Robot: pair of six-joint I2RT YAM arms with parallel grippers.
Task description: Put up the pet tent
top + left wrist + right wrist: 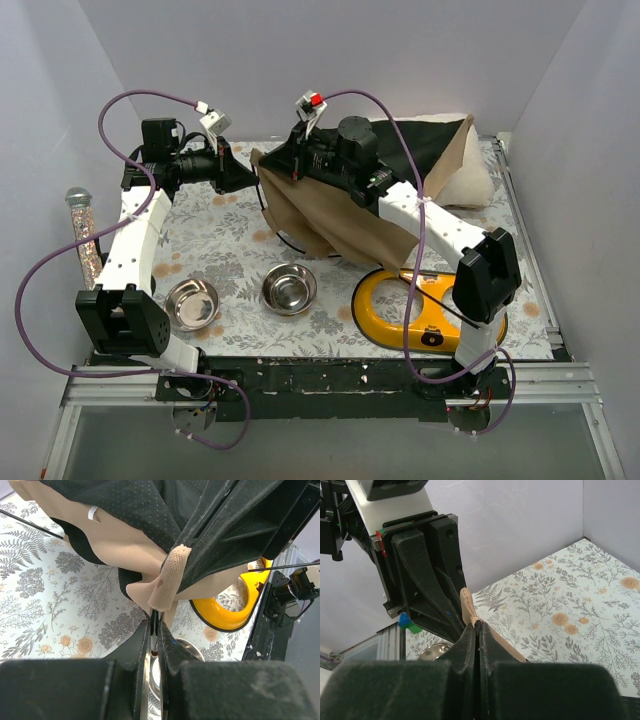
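One pet tent (320, 215), slumped, tan, black lining (425, 140) exposed.

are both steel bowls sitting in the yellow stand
No, both steel bowls rest on the floral tablecloth, left of the yellow stand.

Pale lilac walls (330, 50) on 3 sides, floral-print tbl top (230, 250), blk rail (330, 378) at near edge, even light

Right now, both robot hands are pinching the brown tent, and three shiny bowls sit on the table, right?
Not quite. The left gripper and right gripper do pinch the tent, but the top external view shows two shiny bowls, not three.
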